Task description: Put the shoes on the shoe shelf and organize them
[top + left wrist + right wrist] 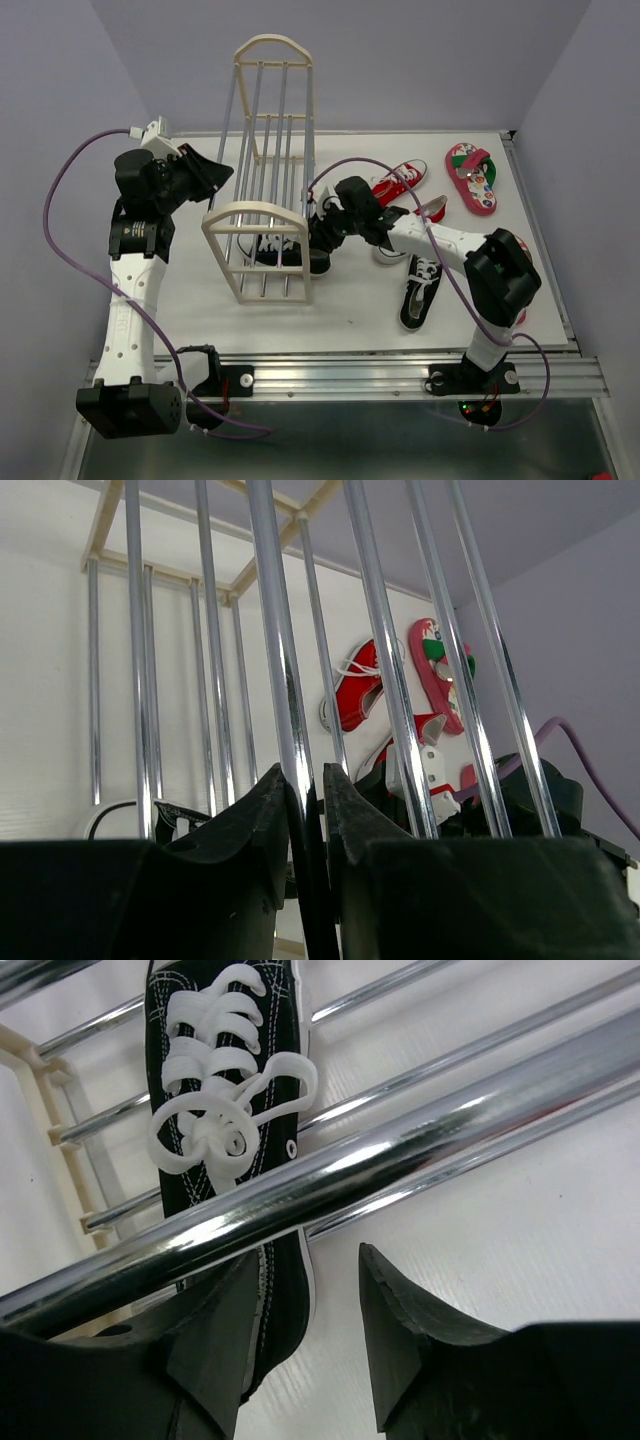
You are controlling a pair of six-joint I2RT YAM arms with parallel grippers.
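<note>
The shoe shelf [258,215] stands centre-left, its grey rods running between cream arched ends. My left gripper [218,176] is shut on one of its rods [283,680]; in the left wrist view the left gripper [305,777] has both fingers pinching that rod. My right gripper [320,238] is open at the shelf's right side. One black sneaker [284,252] lies inside the shelf on its lower rods. In the right wrist view the right gripper [312,1260] is open, and this sneaker [228,1090] has its heel beside the left finger. The second black sneaker [420,291] lies on the table.
Two red sneakers [402,182] [398,240] and a dotted flip-flop [472,178] lie right of the shelf. A shelf rod [350,1160] crosses just above my right fingers. The right arm's purple cable [350,165] arcs over the table.
</note>
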